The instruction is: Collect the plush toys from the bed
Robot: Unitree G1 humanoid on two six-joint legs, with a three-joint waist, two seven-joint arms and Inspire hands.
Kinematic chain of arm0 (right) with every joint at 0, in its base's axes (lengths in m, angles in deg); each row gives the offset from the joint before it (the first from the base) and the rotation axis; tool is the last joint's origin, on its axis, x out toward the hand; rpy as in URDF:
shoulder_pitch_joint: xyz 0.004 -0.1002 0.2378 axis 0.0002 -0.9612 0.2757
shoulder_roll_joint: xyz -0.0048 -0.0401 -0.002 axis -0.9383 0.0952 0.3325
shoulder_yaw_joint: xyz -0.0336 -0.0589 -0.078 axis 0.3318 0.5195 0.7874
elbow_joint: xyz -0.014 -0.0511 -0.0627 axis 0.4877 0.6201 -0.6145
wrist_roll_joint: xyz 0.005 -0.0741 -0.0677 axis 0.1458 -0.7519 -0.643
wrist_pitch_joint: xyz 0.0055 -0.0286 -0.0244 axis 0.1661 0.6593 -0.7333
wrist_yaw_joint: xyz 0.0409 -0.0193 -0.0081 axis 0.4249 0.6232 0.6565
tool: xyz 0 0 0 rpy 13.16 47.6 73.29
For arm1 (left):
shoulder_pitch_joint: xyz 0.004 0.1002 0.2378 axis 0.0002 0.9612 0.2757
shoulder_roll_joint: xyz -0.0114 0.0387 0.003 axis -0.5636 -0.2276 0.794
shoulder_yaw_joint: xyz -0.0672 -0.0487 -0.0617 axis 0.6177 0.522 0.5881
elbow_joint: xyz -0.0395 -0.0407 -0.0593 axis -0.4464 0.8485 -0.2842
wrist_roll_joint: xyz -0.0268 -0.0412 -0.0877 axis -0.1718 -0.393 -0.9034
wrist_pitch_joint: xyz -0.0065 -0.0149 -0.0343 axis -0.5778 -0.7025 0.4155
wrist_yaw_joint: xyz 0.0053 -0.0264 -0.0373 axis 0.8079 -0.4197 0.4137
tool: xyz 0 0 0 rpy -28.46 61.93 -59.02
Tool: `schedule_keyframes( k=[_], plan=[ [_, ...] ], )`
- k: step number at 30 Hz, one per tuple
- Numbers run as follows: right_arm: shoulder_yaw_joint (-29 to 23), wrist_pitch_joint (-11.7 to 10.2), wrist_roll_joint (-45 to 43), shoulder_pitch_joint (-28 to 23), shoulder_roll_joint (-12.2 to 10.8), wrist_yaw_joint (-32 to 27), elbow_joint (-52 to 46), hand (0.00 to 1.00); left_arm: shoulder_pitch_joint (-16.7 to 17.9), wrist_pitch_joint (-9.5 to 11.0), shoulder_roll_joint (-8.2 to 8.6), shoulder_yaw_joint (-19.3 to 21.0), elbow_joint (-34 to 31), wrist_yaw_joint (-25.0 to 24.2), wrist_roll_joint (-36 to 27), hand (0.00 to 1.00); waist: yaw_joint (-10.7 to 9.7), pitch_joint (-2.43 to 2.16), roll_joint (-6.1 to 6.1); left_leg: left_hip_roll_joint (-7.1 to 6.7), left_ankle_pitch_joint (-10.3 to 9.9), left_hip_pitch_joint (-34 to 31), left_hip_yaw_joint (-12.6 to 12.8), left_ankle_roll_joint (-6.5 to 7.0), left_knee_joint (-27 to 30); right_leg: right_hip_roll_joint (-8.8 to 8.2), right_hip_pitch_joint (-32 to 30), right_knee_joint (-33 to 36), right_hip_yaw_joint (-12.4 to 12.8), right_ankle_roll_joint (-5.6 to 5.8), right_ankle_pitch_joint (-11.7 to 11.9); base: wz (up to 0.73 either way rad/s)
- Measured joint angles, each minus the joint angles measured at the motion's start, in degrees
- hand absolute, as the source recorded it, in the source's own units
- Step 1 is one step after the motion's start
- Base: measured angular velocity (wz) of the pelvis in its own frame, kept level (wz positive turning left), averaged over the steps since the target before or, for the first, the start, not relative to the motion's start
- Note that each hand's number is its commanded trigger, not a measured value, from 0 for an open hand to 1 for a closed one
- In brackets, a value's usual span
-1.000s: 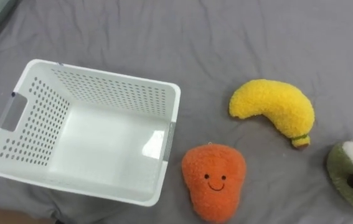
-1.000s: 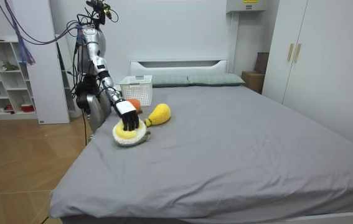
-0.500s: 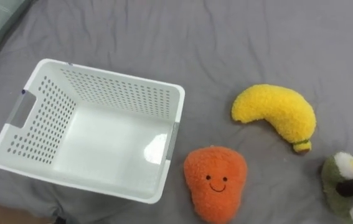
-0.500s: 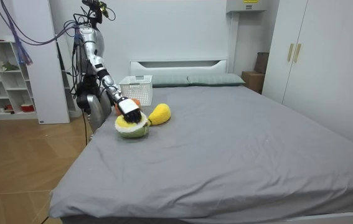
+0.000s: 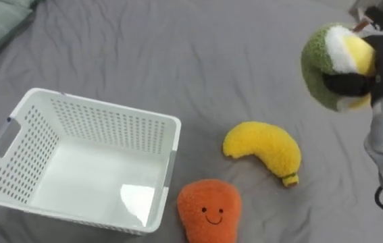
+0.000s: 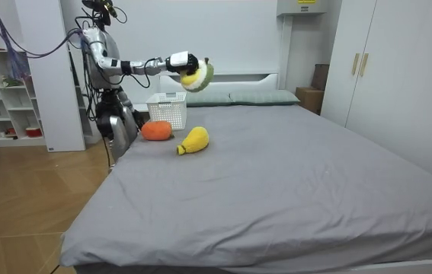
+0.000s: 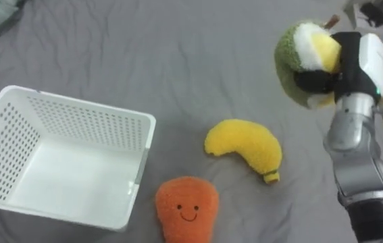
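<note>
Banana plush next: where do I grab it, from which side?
Grip the banana plush across its thick mid-curve, coming straight down from above. It lies flat on the bed, clear of the orange toy and basket, so probably nothing blocks that approach.

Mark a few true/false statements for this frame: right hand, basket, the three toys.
1. The right hand holds the green toy up above the bed. True.
2. The white basket has a toy in it. False: it is empty.
3. The yellow banana toy lies on the bed, outside the basket. True.
4. The orange toy is in the robot's hand. False: it lies on the bed beside the basket's near right corner.
</note>
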Motion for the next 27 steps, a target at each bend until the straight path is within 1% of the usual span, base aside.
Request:
schedule_keyframes(
  k=[1,2,3,5,6,8,9,11,13,14,16,17,18,19,20,22,23,24,25,27],
  plan=[
    [0.0,0.5,0.9,0.0,-0.2,1.3,-0.6,1.00,0.0,-0.4,0.30,0.0,-0.3,0.2,0.1,0.00,0.2,0.12,0.40,-0.09,0.0,0.5,-0.3,0.01,0.0,-0.03,0.6,0.0,-0.1,0.01,0.0,0.00],
    [0.0,1.1,1.6,0.0,-0.3,2.0,-1.0,1.00,0.0,-0.6,0.46,0.1,-0.3,0.2,0.1,0.00,0.3,-0.03,0.61,-0.10,0.0,0.6,-0.3,0.01,0.0,-0.04,0.6,0.1,-0.1,0.01,0.0,0.06],
    [0.0,1.8,2.5,0.0,-0.5,3.4,-1.9,1.00,0.0,-1.1,0.75,0.1,-0.5,0.2,0.1,0.00,0.5,-0.28,1.00,-0.12,0.0,0.6,-0.4,0.01,0.0,-0.05,0.7,0.1,-0.2,0.01,0.0,0.00],
    [0.3,2.6,2.4,0.0,-1.1,4.5,-3.4,1.00,0.0,-1.3,1.11,0.0,-0.8,0.3,0.4,0.00,1.2,-0.45,1.29,-0.12,0.2,0.7,-0.5,-0.04,0.0,-0.07,1.0,0.2,-0.4,0.00,0.0,0.04],
    [0.7,2.8,2.4,0.1,-1.5,5.0,-3.9,1.00,-0.2,-1.5,1.36,0.0,-0.9,0.3,0.8,0.00,1.8,-0.47,1.38,-0.08,0.2,1.1,-0.5,-0.06,0.0,0.00,1.5,-0.1,-0.6,-0.01,0.0,0.00],
    [1.7,3.0,2.4,1.0,-2.2,6.1,-4.0,1.00,-0.2,-1.6,1.79,0.1,-0.9,0.3,0.9,0.00,2.0,-0.46,1.38,-0.05,0.2,1.7,-0.6,-0.09,-0.1,0.04,2.3,-0.4,-0.8,0.00,0.0,0.04],
    [2.1,3.5,2.3,1.1,-2.7,6.9,-5.1,1.00,-0.3,-1.8,2.06,0.1,-0.9,0.3,1.1,0.00,2.6,-0.47,1.35,-0.06,0.2,1.7,-0.6,-0.09,-0.2,0.04,2.4,-0.4,-0.9,0.01,0.0,0.04],
    [3.5,4.5,2.1,1.2,-3.3,8.0,-7.3,1.00,-0.5,-2.1,2.48,0.0,-0.9,0.3,1.1,0.00,3.6,-0.41,1.24,-0.10,0.2,1.7,-0.7,-0.09,-0.3,-0.01,2.4,-0.3,-1.3,0.01,0.0,0.00],
    [6.3,4.7,1.1,2.0,-5.3,9.5,-8.3,1.00,-1.0,-2.2,3.11,0.0,-0.8,0.3,1.4,0.00,5.2,-0.28,0.92,-0.15,0.3,1.7,-1.1,-0.12,-0.3,-0.07,2.5,-0.3,-1.7,0.01,0.0,0.07],
    [7.2,4.7,0.5,2.3,-5.7,9.9,-8.3,1.00,-1.1,-2.2,3.28,-0.1,-0.8,0.3,1.5,0.00,5.5,-0.24,0.85,-0.20,0.3,1.7,-1.3,-0.11,-0.3,-0.14,2.6,-0.3,-2.1,0.01,0.0,0.15],
    [10.3,5.1,-1.0,3.3,-7.9,11.4,-8.3,1.00,-1.3,-2.2,3.67,-0.2,-1.0,0.3,3.7,0.00,7.3,-0.02,0.56,-0.47,0.3,1.4,-2.3,-0.09,-0.1,-0.30,2.7,-0.4,-3.1,0.04,0.0,0.19],
    [11.0,5.2,-1.7,3.5,-8.5,11.8,-8.3,1.00,-1.3,-2.3,3.71,-0.1,-1.1,0.3,3.8,0.00,7.7,0.03,0.50,-0.55,0.3,1.3,-2.6,-0.09,0.0,-0.36,2.7,-0.4,-3.5,0.05,0.0,0.26],
    [12.0,5.6,-2.5,4.1,-9.8,12.8,-8.3,1.00,-1.4,-2.3,3.76,-0.1,-1.4,0.2,4.0,0.00,8.3,0.14,0.36,-0.80,0.4,0.6,-3.5,-0.03,0.2,-0.48,2.7,-0.5,-4.2,0.10,0.0,0.36],
    [13.2,5.9,-2.5,4.9,-10.7,13.2,-8.3,1.00,-1.6,-2.3,3.88,-0.1,-1.5,0.2,4.8,0.00,9.2,0.36,0.27,-1.01,0.5,0.4,-4.3,0.06,0.3,-0.65,2.7,-0.6,-5.1,0.16,-0.1,0.33],
    [13.8,6.1,-2.5,5.3,-11.2,13.6,-8.2,1.00,-1.8,-2.3,3.94,-0.2,-1.5,0.1,4.9,0.00,9.9,0.48,0.20,-1.05,0.5,0.3,-4.4,0.08,0.4,-0.69,2.7,-0.6,-5.4,0.16,-0.1,0.32],
    [16.6,6.2,-2.5,6.9,-12.7,14.9,-8.0,1.00,-2.4,-2.6,4.08,-0.6,-1.4,0.0,5.2,0.00,11.3,0.54,-0.11,-1.50,0.7,-0.5,-5.9,0.17,0.5,-0.90,2.8,-1.0,-7.0,0.20,-0.1,0.32],
    [17.1,6.2,-2.6,7.3,-13.2,15.2,-7.8,1.00,-2.6,-2.7,4.18,-0.5,-1.2,-0.1,5.4,0.00,11.6,0.60,-0.17,-1.70,0.9,-0.6,-6.5,0.20,0.5,-0.97,2.9,-1.2,-7.4,0.26,-0.1,0.42],
    [17.9,6.2,-2.7,7.8,-14.2,15.9,-7.8,1.00,-2.7,-3.2,4.29,-0.5,-0.9,-0.2,6.1,0.00,12.4,0.64,-0.17,-2.01,1.2,-0.6,-7.4,0.27,0.5,-1.13,3.3,-1.3,-8.1,0.42,-0.2,0.29],
    [18.4,6.2,-2.7,8.0,-14.8,16.6,-7.7,1.00,-2.8,-3.3,4.29,-0.4,-0.8,-0.2,7.1,0.00,13.7,0.67,-0.16,-2.07,1.2,-0.7,-7.5,0.28,0.5,-1.17,3.3,-1.3,-8.4,0.46,-0.2,0.24],
    [19.5,6.2,-2.7,8.6,-15.2,17.4,-7.0,1.00,-2.7,-3.3,4.24,-0.3,-0.8,-0.2,7.5,0.00,15.0,0.74,-0.19,-2.32,1.3,-1.0,-8.3,0.35,0.5,-1.37,3.3,-1.3,-9.1,0.52,-0.2,0.18]
  ],
)
